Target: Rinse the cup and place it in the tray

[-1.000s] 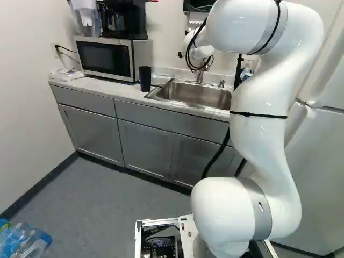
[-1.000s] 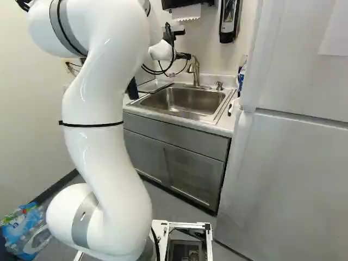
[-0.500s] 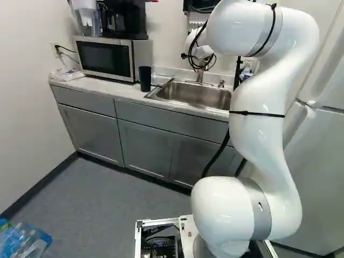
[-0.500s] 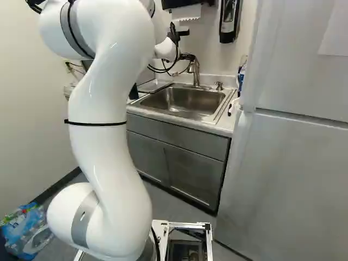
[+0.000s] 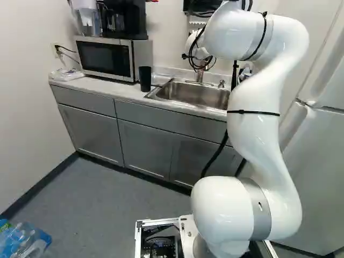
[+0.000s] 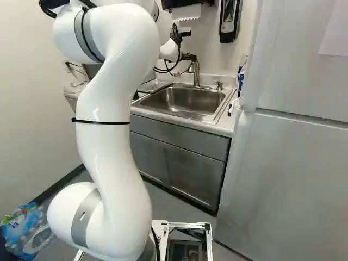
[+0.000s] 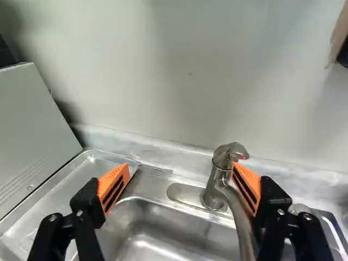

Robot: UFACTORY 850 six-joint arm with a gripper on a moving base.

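Left base view: we count one dark cup, upright on the worktop, just beside the one microwave, between it and the sink. One coffee maker and one pitcher stand on the microwave. We log one sink basin, one faucet behind it and one soap pump beside the faucet. Below the worktop we see three cabinet doors. Plastic bottles lie in a pile on the floor; too jumbled for us to count. The one arm rises right of the middle.

Right base view: the arm hides most of the worktop's far end, and we cannot make out the cup for certain. One clear tray sits beside the sink. Our claw is up at the faucet. One refrigerator stands at the right; one wall dispenser hangs above the worktop.

Wrist view: we have the claw open, its two fingers wide apart, two orange pads showing and the cup outside its grasp. One finger overlaps the faucet; we cannot tell whether they touch. Sink and tray lie beyond the fingers.
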